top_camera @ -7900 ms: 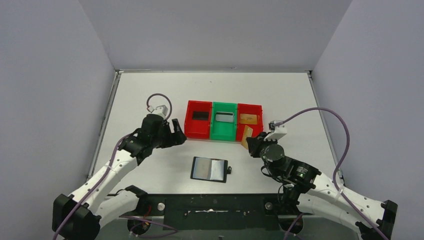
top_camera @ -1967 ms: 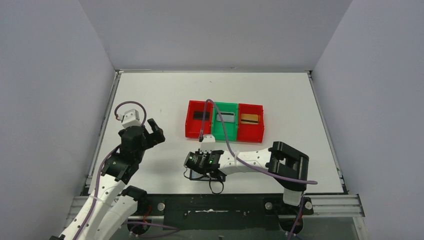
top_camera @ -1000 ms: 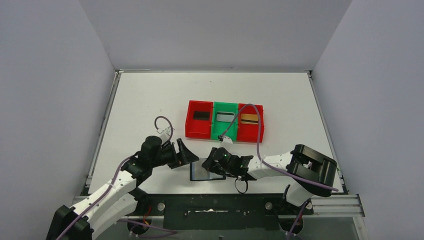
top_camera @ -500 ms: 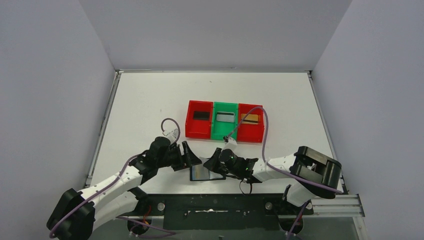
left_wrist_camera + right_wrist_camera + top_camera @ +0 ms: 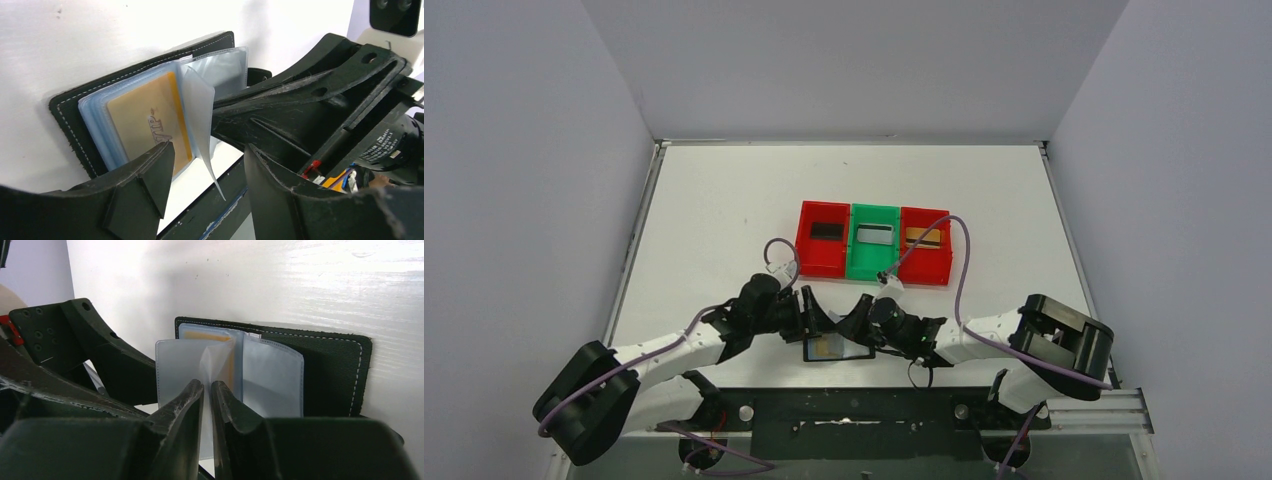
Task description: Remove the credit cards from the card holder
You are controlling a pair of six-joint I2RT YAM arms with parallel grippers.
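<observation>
Black stitched leather forms the card holder (image 5: 836, 349), which lies opened flat on the white table (image 5: 714, 200) close to its near edge, between the two grippers. Inside it is a stack of pale grey-blue transparent pockets, and the top pocket on one half holds a gold card (image 5: 150, 122) with "VIP" printed on it in slanted letters. The card sits fully inside its pocket. One clear sleeve (image 5: 180, 365) is lifted off the stack and stands up like a turned page. The right gripper (image 5: 206, 387) has its jaws drawn almost together with this leaf pinched in the narrow gap between them. The left gripper (image 5: 207, 150) is spread and holds nothing. One of its fingertips (image 5: 160, 155) is at the near edge of the gold card, though whether it touches cannot be told, and the other finger stands on the far side of the raised leaf. Beyond the holder, towards the middle of the table, a red tray (image 5: 822, 240), a green tray (image 5: 873, 262) and a second red tray (image 5: 925, 265) stand side by side. The second red tray contains another gold card (image 5: 923, 238).
</observation>
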